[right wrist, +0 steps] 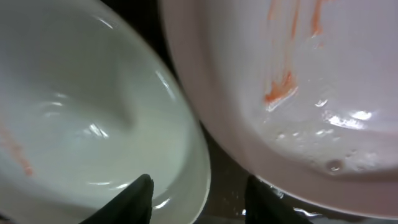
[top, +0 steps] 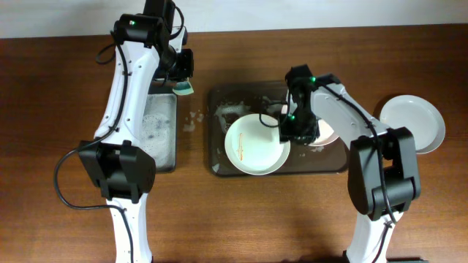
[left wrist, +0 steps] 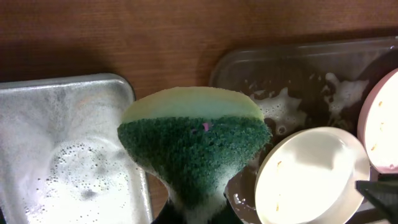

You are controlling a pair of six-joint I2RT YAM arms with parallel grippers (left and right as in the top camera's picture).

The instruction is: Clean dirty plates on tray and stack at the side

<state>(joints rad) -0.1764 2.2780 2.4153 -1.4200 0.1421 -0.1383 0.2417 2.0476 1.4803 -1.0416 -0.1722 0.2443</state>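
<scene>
The dark brown tray [top: 307, 166] holds two white plates. The left plate [top: 256, 146] has a thin orange smear. The right plate [top: 324, 134] is partly under my right arm and shows orange smears in the right wrist view [right wrist: 311, 81]. A third plate [top: 412, 123] lies on the table at the right. My right gripper [top: 289, 133] is open, and its fingers [right wrist: 200, 196] straddle the left plate's rim [right wrist: 81, 112]. My left gripper [top: 183, 73] is shut on a green and yellow sponge [left wrist: 193, 143], held above the table between the two trays.
A narrow tray [top: 157, 131] with foam lies at the left and also shows in the left wrist view [left wrist: 62, 143]. Foam patches lie on the brown tray's far left part [left wrist: 292, 74] and on the table beside it. The table's back edge is close behind the left arm.
</scene>
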